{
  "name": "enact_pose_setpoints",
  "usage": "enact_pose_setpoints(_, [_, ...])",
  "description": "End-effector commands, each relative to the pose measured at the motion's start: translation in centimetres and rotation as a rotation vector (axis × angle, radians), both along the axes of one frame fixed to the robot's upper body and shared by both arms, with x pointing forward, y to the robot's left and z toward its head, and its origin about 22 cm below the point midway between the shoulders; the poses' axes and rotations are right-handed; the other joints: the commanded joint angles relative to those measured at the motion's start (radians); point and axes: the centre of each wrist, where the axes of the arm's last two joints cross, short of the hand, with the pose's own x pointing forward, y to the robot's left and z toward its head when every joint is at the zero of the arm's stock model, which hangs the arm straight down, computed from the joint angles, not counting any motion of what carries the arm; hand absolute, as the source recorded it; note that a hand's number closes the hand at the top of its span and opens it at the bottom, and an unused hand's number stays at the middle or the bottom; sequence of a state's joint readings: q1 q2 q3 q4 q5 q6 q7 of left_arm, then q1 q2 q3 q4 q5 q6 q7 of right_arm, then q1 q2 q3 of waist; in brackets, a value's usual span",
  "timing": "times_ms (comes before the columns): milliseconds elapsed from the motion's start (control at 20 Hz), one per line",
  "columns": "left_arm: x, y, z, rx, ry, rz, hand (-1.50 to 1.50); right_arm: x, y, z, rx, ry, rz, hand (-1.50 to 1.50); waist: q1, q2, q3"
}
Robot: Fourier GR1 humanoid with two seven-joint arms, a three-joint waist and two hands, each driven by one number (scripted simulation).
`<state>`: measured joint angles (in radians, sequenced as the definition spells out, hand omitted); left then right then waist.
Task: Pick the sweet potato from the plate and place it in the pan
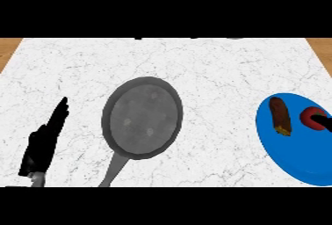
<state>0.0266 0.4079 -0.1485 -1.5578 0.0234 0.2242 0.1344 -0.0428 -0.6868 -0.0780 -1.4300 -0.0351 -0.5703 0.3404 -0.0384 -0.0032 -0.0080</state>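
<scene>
Sweet potato (281, 116) lies on blue plate (292, 162), beside grey pan (142, 116).

Brown sweet potato (281, 116) on blue plate (285, 160), grey pan (142, 116) w/ nothing in it

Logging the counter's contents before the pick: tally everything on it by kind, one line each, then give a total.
Pans: 1, the grey pan at centre.
Plates: 1, the blue plate at the right edge.
Sweet potatoes: 1, the brown sweet potato on the plate.
Red items: 1, a red item on the plate, partly covered by something dark; kind unclear.
Total: 4.
</scene>
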Motion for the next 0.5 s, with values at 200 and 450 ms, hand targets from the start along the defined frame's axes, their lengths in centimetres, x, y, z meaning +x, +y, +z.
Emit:
enact_pose_setpoints(200, [-0.8, -0.3, -1.1, 0.018, 0.028, -0.033, 0.0, -1.1, 0.5, 6.9, -0.214, 0.42, 0.04, -1.5, 0.023, -0.001, 0.003])
enact_pose_setpoints(450, [-0.5, -0.2, 0.0, 0.008, 0.019, -0.046, 0.0, -0.4, 4.4, 11.5, -0.199, 0.558, 0.177, -1.5, 0.037, -0.001, 0.005])
